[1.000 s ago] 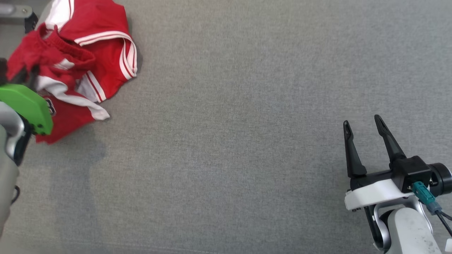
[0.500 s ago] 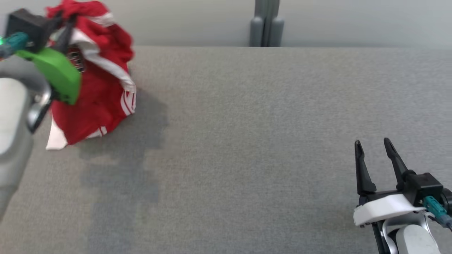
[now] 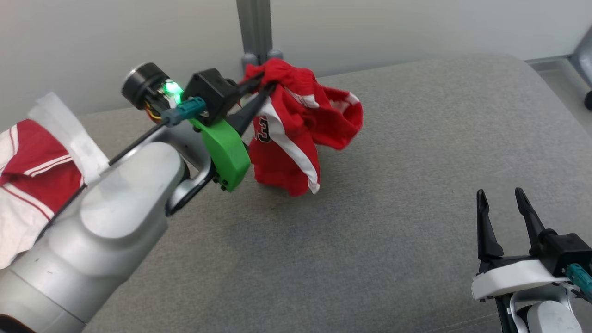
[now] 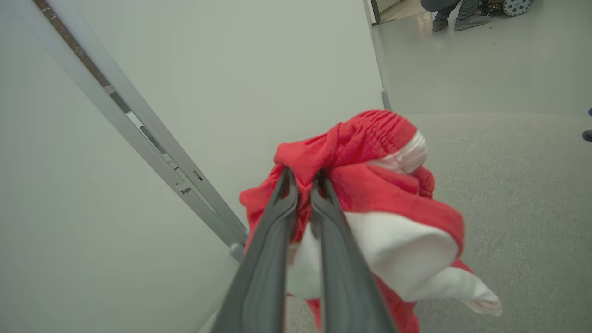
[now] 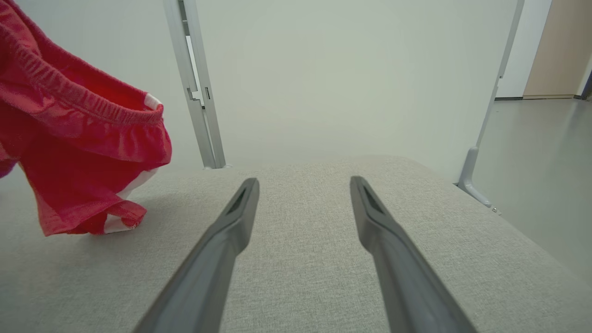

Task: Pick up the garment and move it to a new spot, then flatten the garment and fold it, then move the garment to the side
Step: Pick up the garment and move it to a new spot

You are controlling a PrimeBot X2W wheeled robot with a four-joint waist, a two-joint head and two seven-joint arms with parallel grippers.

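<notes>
Fingers (image 4: 273, 231) of left gripper (image 3: 264, 84) clamped together on bunched top of red garment (image 3: 289, 152), which hangs over grey cushion (image 3: 416, 138) near its far edge. Right gripper (image 3: 500, 192): fingers apart, holding nothing.

A grey fabric-covered pad (image 3: 416, 138) with rounded corners fills the near ground, its weave even under flat, soft light. Behind its far edge stands a pale, bare wall (image 3: 416, 27), split by a grey metal post (image 3: 253, 27) whose foot meets the pad's far edge. A second post (image 5: 468, 175) ends the wall at the right, its foot set on a smooth grey floor (image 5: 545, 152) that shines faintly. Farther right stands a beige panel (image 5: 562, 46). In the left wrist view, far across the floor, a person's feet (image 4: 455, 18) in dark shoes stand near a wheel (image 4: 518, 5).
</notes>
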